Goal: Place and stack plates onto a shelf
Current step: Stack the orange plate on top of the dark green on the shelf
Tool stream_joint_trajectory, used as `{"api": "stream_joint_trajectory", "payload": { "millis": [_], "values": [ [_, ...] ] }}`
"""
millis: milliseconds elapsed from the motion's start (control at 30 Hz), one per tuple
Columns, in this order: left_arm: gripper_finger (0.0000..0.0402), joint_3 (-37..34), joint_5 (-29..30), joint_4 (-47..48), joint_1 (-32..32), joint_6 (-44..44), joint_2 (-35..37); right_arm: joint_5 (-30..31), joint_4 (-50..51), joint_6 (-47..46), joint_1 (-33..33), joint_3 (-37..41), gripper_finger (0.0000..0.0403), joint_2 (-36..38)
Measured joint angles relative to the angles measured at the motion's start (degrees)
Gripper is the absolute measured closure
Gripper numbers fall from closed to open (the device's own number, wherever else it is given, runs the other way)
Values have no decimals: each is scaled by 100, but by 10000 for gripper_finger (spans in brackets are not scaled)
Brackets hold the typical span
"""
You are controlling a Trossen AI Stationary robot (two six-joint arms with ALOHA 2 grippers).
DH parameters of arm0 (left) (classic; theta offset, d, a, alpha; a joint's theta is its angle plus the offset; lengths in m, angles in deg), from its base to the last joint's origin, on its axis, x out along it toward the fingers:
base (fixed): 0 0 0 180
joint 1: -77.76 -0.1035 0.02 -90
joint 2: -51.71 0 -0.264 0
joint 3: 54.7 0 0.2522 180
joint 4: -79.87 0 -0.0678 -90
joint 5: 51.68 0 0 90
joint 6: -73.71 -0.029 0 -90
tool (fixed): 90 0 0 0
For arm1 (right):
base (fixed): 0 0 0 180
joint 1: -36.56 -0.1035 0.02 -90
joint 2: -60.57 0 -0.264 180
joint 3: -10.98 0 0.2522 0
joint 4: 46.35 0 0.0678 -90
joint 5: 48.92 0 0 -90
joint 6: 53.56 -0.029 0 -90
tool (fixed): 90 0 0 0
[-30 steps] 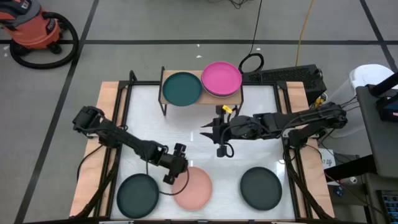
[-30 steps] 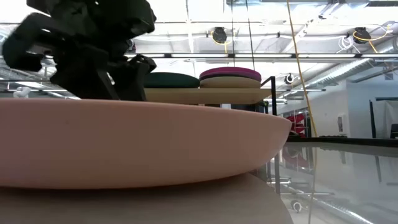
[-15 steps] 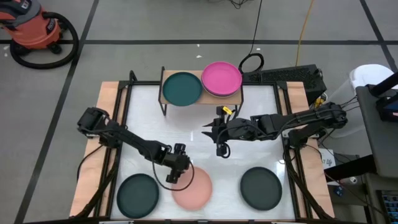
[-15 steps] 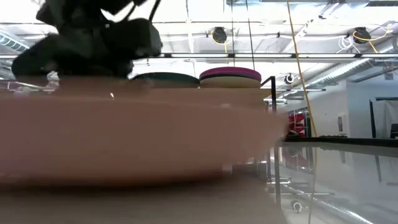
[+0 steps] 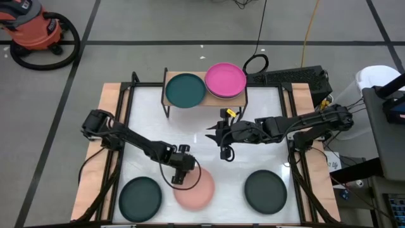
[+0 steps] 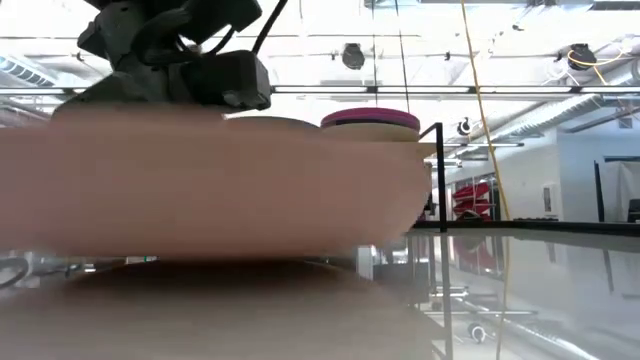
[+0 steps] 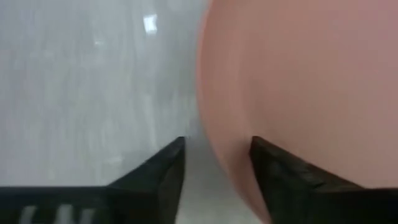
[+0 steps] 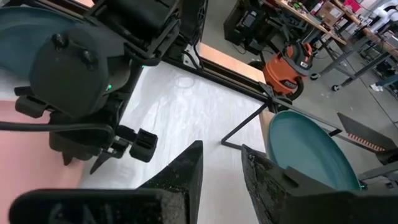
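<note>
The salmon pink plate (image 5: 196, 190) is near the table's near edge, and its blurred shape (image 6: 220, 190) fills the low view. My left gripper (image 5: 180, 175) (image 7: 217, 142) is closing on its far-left rim. My right gripper (image 5: 226, 152) (image 8: 222, 163) hovers over the table's middle, slightly open and empty. On the light-wood shelf (image 5: 169, 101) rest a dark teal plate (image 5: 185, 90) and a magenta plate (image 5: 225, 80), the magenta one on top of a beige plate (image 6: 370, 132). Two dark plates (image 5: 140, 197) (image 5: 266, 191) lie flat on the table. My left gripper straddles the salmon plate's far-left rim (image 7: 227, 149). One finger (image 7: 273, 168) lies over the plate's inner face and the other (image 7: 165, 171) is outside the edge. The fingers slant down from the table's left. In the low view the plate's near side shows raised off the table.
The shelf's black legs (image 8: 242, 130) stand at the far side of the white tabletop. Wooden side boards (image 5: 104, 152) flank the table. An orange shop vacuum (image 5: 35, 28) and cables lie on the floor beyond. Bare tabletop (image 5: 190, 130) lies between the shelf and the near plates.
The salmon plate's near side has risen off the table, as the low view shows. My left gripper has gone down and shifted slightly toward the table's right. My right arm has kept still.
</note>
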Motion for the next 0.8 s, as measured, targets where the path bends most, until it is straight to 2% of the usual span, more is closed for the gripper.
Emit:
{"api": "stream_joint_trajectory", "payload": {
  "millis": [167,267,500,800],
  "values": [
    [329,-7,13,46,-30,-228,116,0,-4,0,2,0,307,0],
    [381,-2,-52,16,-31,-378,264,-1,-64,-7,2,0,307,0],
    [390,-2,44,106,-92,-517,881,0,-92,-128,2,-2,307,0],
    [391,-11,1108,1004,-467,-660,2592,0,-92,-127,0,-2,307,0]
  ]
}}
